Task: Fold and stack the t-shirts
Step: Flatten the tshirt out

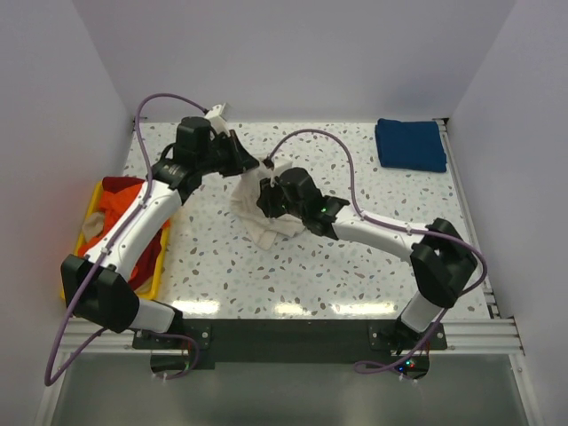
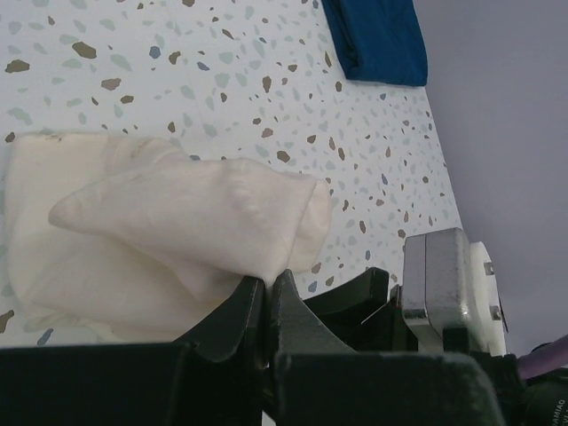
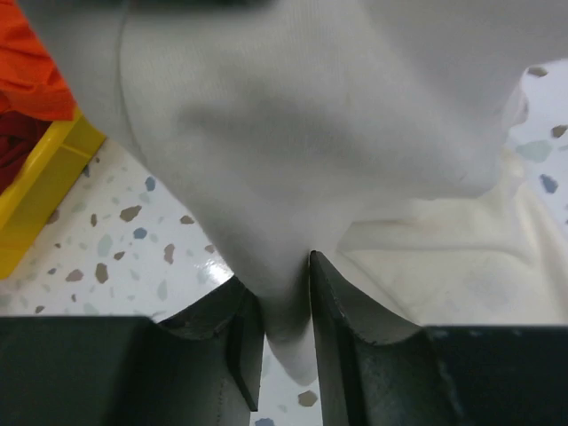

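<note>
Cream t-shirt [image 2: 177, 217] bunched at centre, left jaws and right jaws each clamped on it, blue t-shirt [image 1: 409, 145] folded well apart

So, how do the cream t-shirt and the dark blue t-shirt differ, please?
The cream t-shirt is bunched up, pinched by the left hand and the right hand; the dark blue t-shirt lies folded and untouched. Cream sits centrally, blue at the far right corner. Both are plain cloth.
</note>
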### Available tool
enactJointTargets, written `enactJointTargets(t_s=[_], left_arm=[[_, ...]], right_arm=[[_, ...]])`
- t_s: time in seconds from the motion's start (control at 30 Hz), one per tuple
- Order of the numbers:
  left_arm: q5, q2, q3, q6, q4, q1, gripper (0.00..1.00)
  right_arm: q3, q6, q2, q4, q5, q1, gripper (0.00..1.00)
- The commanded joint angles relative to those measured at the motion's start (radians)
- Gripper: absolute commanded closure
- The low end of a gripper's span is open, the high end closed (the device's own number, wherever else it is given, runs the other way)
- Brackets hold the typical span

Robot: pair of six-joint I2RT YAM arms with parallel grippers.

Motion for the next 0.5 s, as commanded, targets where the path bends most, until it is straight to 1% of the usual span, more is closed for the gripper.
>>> enactJointTargets(t_s=[0.0, 0.03, 0.07, 0.1, 0.13, 0.17, 0.23, 0.27, 0.3, 0.37, 0.4, 0.47], left_arm=[[0.017, -0.019, 0.073, -0.002, 0.029, -0.002, 1.0], [0.002, -0.012, 0.086, 0.0, 0.023, 0.001, 1.0], [-0.01, -0.002, 0.095, 0.001, 0.022, 0.001, 1.0], [-0.019, 0.027, 0.102, 0.001, 0.023, 0.006, 1.0], [-0.026, 0.046, 0.127, 0.003, 0.029, 0.006, 0.99], [-0.041, 0.067, 0.145, 0.001, 0.029, 0.007, 0.99], [-0.063, 0.141, 0.208, -0.006, 0.041, 0.006, 0.94], [-0.061, 0.168, 0.234, -0.006, 0.045, 0.007, 0.9], [-0.064, 0.229, 0.298, -0.008, 0.026, 0.007, 0.81], [-0.047, 0.277, 0.346, -0.011, 0.016, 0.004, 0.7], [-0.038, 0.299, 0.356, -0.02, 0.019, -0.002, 0.62], [-0.035, 0.292, 0.331, -0.023, 0.043, -0.019, 0.58]], right_arm=[[0.132, -0.053, -0.004, -0.046, 0.151, 0.002, 0.73], [0.146, -0.064, -0.014, -0.065, 0.221, 0.001, 0.81], [0.16, -0.078, -0.024, -0.107, 0.249, -0.009, 0.94], [0.198, -0.082, -0.038, -0.135, 0.27, -0.019, 0.99], [0.226, -0.084, -0.041, -0.205, 0.299, -0.033, 1.0], [0.257, -0.085, -0.041, -0.241, 0.304, -0.068, 1.0], [0.337, -0.087, -0.035, -0.302, 0.315, -0.111, 1.0], [0.357, -0.085, -0.034, -0.344, 0.318, -0.16, 1.0], [0.405, -0.084, -0.028, -0.371, 0.315, -0.185, 1.0], [0.459, -0.085, 0.0, -0.454, 0.312, -0.255, 1.0], [0.511, -0.09, 0.011, -0.48, 0.31, -0.275, 1.0], [0.561, -0.101, 0.052, -0.548, 0.312, -0.323, 1.0]])
